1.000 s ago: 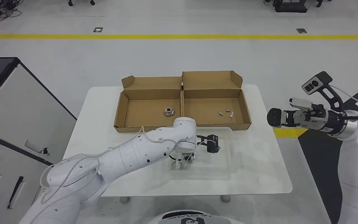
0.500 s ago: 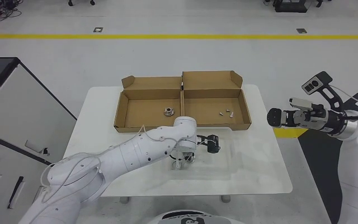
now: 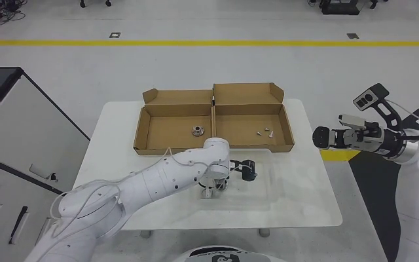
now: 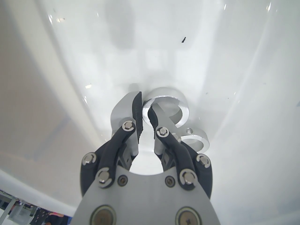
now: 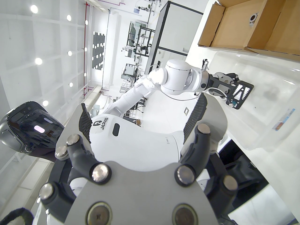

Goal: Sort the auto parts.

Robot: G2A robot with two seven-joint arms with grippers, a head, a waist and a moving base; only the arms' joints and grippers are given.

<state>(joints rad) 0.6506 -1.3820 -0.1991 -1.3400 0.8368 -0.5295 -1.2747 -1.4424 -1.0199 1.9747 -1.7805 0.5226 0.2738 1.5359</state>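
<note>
Two fingers of the left gripper are clamped on the wall of a silver ring in the clear bin at the table centre. A second silver piece is seen just beside it. At 12 o'clock, cardboard boxes are set touching: round part in the 9 o'clock box, small parts in the other. At 3 o'clock the right gripper is held, fingers apart.

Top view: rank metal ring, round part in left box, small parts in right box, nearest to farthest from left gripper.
1. metal ring, pinched by the left gripper, near side of table.
2. round part, in the left box.
3. small parts, in the right box.
</note>
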